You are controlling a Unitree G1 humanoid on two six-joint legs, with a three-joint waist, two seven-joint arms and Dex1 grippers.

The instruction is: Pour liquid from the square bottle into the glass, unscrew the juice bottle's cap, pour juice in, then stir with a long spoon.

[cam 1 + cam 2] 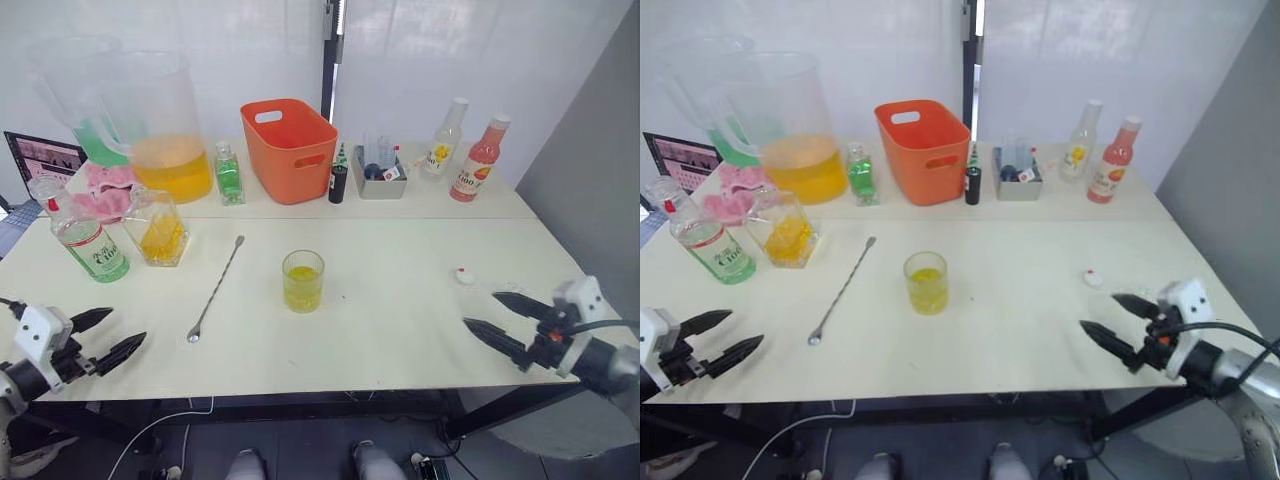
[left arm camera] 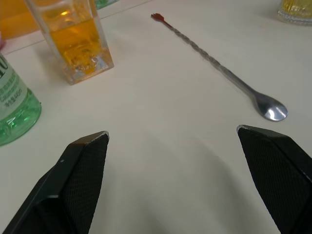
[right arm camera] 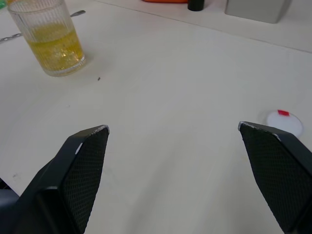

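Observation:
The ribbed glass (image 1: 303, 281) stands mid-table, about half full of yellow liquid. A long twisted spoon (image 1: 217, 287) lies flat to its left. Further left stand the square bottle (image 1: 159, 229) holding orange-yellow liquid and a green-labelled juice bottle (image 1: 88, 238). A small white cap with a red tab (image 1: 465, 276) lies on the table at the right. My left gripper (image 1: 122, 329) hovers open at the near left edge, short of the spoon's bowl (image 2: 271, 107). My right gripper (image 1: 482, 310) is open near the right edge, just in front of the cap (image 3: 285, 122).
On the rear table stand a large pitcher of orange liquid (image 1: 163, 130), a small green bottle (image 1: 229, 175), an orange bin (image 1: 290, 148), a grey box of small items (image 1: 380, 172) and two tall bottles (image 1: 480, 160). Pink cloth (image 1: 105, 190) lies far left.

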